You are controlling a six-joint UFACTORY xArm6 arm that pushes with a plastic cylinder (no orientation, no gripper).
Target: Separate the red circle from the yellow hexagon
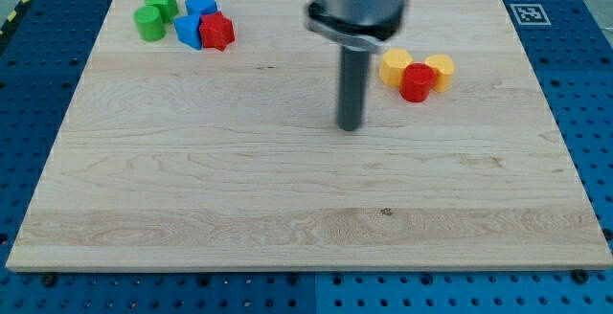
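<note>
The red circle [417, 82] sits at the view's upper right, touching the yellow hexagon [396, 67] on its upper left and a second yellow block [440, 70] on its upper right. My tip [351, 126] rests on the board to the left of and a little below this cluster, apart from it by a clear gap.
At the view's upper left stands a cluster: two green blocks [155, 14], two blue blocks [194, 20] and a red star-like block [217, 32]. The wooden board [287, 190] lies on a blue perforated table. A tag marker [528, 13] sits at the board's top right corner.
</note>
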